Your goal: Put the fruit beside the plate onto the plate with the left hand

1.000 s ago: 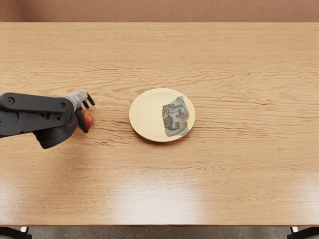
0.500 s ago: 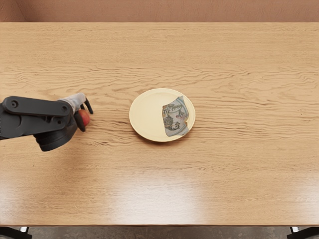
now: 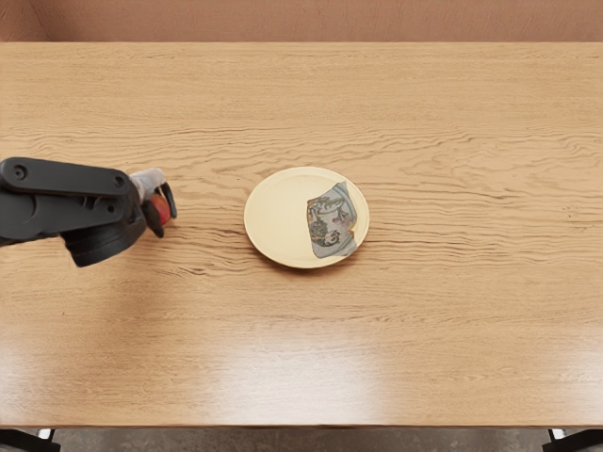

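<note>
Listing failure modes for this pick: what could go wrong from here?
1. The left hand closes on the small fruit, mostly hiding it; grip security cannot be judged, so it may slip in transit.
2. Bare table lies between it and the plate; dropped early, it could roll away.
3. The plate looks shallow; a high release might bounce it out.

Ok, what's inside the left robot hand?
A small red fruit shows between the curled fingers of the left robot hand, left of the plate. Fingers and wrist cover most of it, so its kind is unclear.
</note>
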